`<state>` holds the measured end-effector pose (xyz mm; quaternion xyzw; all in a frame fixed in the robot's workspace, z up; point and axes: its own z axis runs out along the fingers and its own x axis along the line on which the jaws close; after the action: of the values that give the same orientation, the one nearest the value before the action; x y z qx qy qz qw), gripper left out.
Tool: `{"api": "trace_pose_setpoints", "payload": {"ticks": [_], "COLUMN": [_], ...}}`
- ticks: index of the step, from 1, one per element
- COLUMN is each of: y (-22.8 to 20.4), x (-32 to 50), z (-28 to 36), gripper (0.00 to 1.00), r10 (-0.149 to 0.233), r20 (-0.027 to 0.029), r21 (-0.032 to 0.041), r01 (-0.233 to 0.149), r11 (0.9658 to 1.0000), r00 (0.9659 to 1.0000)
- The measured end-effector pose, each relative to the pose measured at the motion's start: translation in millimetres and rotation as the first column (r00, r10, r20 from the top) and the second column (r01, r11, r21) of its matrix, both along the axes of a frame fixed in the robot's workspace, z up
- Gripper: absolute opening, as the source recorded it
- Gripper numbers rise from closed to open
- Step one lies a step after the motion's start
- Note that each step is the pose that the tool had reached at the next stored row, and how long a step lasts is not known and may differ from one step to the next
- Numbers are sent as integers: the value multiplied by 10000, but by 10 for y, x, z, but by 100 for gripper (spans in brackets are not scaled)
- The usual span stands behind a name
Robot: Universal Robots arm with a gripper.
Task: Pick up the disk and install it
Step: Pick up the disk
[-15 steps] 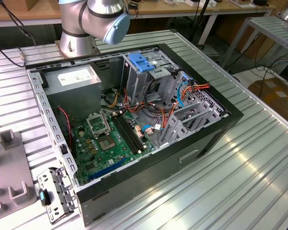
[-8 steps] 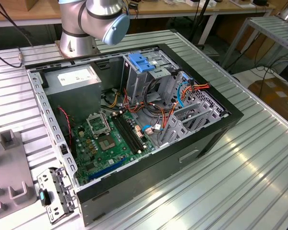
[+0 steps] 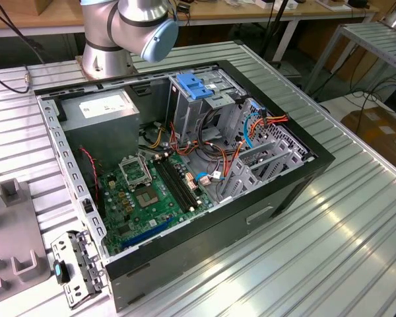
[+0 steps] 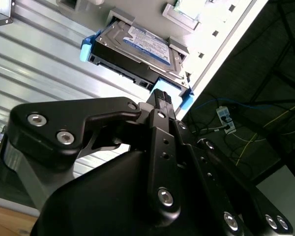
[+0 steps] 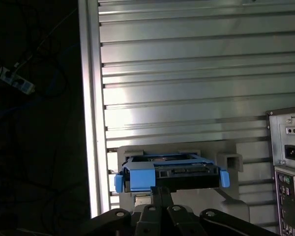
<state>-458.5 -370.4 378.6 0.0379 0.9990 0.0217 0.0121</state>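
"While the disk (image 4: 137, 54) lies in its grey holder (image 5: 229, 161) on the ribbed table (image 5: 187, 73), close to the table's edge, what could spoil the pick?"

"The grip. In the second wrist view the gripper (image 4: 160, 97) has its fingertips drawn together with no gap showing, some way above the disk and its blue carrier bracket (image 4: 86, 49). No thin lip of that bracket is pinched between them. Nothing is plainly held."

"So a lift might bring nothing?"

"Or bring it crooked. A hold on plastic alone (the bracket would likely flex) could let the heavy drive tilt, catch on the holder, or slip off past the table's edge. The open computer case (image 3: 284, 191) is also thick with cables (image 3: 185, 148), which could snag the disk on its way in."

"Any writing?"

"A white-and-blue label (image 4: 147, 42) on the disk's top, and a white sticker (image 3: 104, 105) on the grey power supply (image 3: 102, 132). The print on both is too small to make out."
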Motion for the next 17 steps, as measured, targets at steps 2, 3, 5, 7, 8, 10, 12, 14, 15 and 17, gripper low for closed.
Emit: {"api": "trace_pose_setpoints", "payload": {"ticks": [2,3,5,7,8,10,12,14,15,17], "y": [0,0,0,0,1,0,0,0,0,0], "x": [0,0,0,-1,-1,-1,-1,-1,-1,-1], "z": [0,0,0,0,0,-1,-1,-2,-2,-3], "gripper": [11,11,11,11,11,11,11,11,11,11], "r10": [0,0,6,183,318,737,1216,1609,1819,2271], "r20": [0,0,0,-1,-1,1,0,1,1,0], "r21": [0,0,0,0,0,1,0,0,0,0], "r01": [0,0,-6,-183,-318,-737,-1216,-1609,-1819,-2271], "r11": [10000,10000,10000,9998,9995,9973,9926,9870,9833,9739], "r00": [10000,10000,10000,9998,9995,9973,9926,9870,9833,9739]}}
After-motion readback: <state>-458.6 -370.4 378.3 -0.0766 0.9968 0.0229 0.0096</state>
